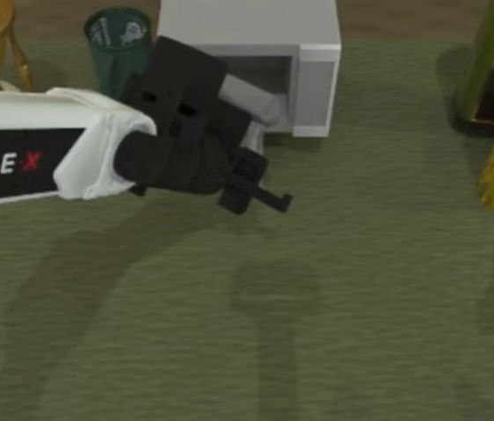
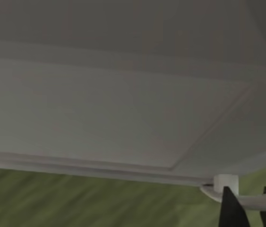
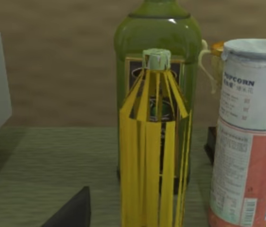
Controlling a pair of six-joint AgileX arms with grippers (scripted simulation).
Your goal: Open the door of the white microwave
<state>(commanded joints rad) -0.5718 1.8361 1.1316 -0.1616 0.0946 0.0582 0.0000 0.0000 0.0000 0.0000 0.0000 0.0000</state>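
the left claw [image 1: 264, 195] sits just left of centre in the upper half of the top view, its dark fingers poking out toward the right, low in front of the white microwave [image 1: 255, 39]. in the left wrist view two dark fingertips [image 2: 230, 208] show at the lower right corner, set narrowly apart with the slim white bar handle [image 2: 246, 197] running between them, so the claw looks closed down around the handle; i cannot tell for sure that the pads press on it. the door [image 1: 251, 96] stands swung partly outward from the microwave's front, angled toward the lower right of the top view, with the grey cavity [image 1: 268, 72] showing behind it; much of the door is hidden under the black wrist. in the left wrist view the door's pale panel [image 2: 123, 104] fills almost the whole frame, just above the fingertips. the microwave lies at the top centre of the top view on the green table [image 1: 317, 307], with a green cup [image 1: 117, 39] just to its left. the right claw is not seen in the top view; its wrist view faces a green bottle [image 3: 156, 71], a yellow slatted object [image 3: 154, 156] and a popcorn can [image 3: 248, 132].
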